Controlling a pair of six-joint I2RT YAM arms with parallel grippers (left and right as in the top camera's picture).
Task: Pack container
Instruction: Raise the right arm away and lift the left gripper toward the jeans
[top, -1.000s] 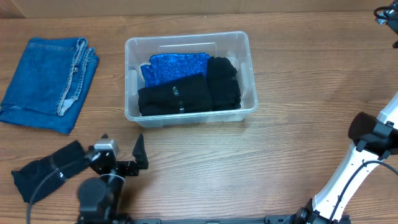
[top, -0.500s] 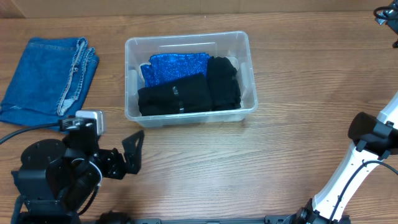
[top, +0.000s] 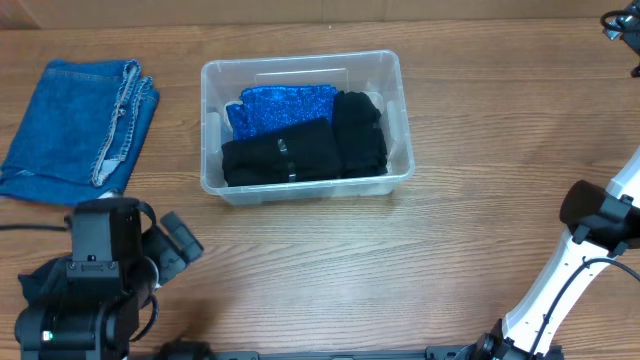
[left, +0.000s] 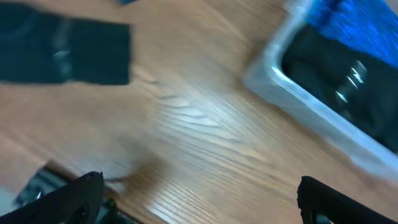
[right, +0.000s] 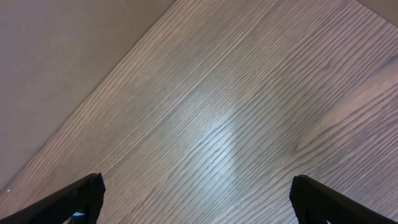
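The container (top: 300, 58), a clear plastic bin, stands mid-table. It holds a glittery blue cloth (top: 282, 105) and black folded garments (top: 285, 155). Its near corner (left: 292, 93) shows in the left wrist view. My left arm (top: 100, 290) hangs over the table's front left. My left gripper (left: 199, 182) is open above bare wood, short of the bin. A black garment (left: 62, 50) lies flat beyond it, and in the overhead view only its edge (top: 30, 285) shows past the arm. My right gripper (right: 196, 183) is open over bare table at the far right.
Folded blue jeans (top: 80, 120) lie at the far left of the table. My right arm (top: 590, 230) rises along the right edge. In the right wrist view the tabletop ends against a plain wall (right: 62, 62).
My left arm has drawn back to the left and turned, now covering most of the black garment on the table. Its jaws stayed open. The right arm has not moved.
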